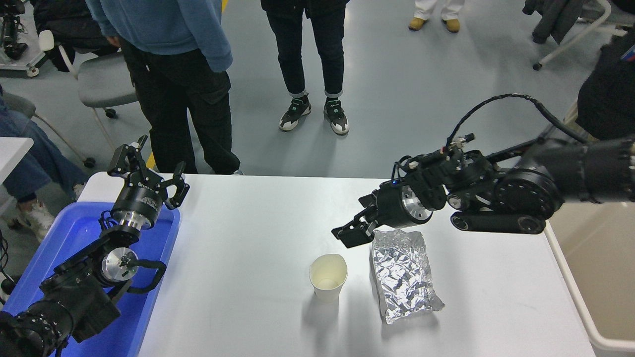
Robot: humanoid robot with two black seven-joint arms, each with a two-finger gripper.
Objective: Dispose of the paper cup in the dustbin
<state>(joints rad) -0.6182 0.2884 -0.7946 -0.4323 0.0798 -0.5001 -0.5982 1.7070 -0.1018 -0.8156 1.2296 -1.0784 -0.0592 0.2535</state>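
One paper cup (328,284) stands upright on the surface (248,248), so the right pincer (353,234), empty with fingers wide open, should descend and avoid the foil packet (403,274).

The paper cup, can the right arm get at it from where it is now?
Probably yes. The right gripper hangs just up and right of the paper cup, which stands upright and apart from the foil packet, with nothing between them.

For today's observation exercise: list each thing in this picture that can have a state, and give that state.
paper cup: upright, mouth open, ungrasped
foil packet: crumpled, lying flat
dustbin: open-topped, beside the table
right gripper: empty, above the table
left gripper: open, parked over the blue tray
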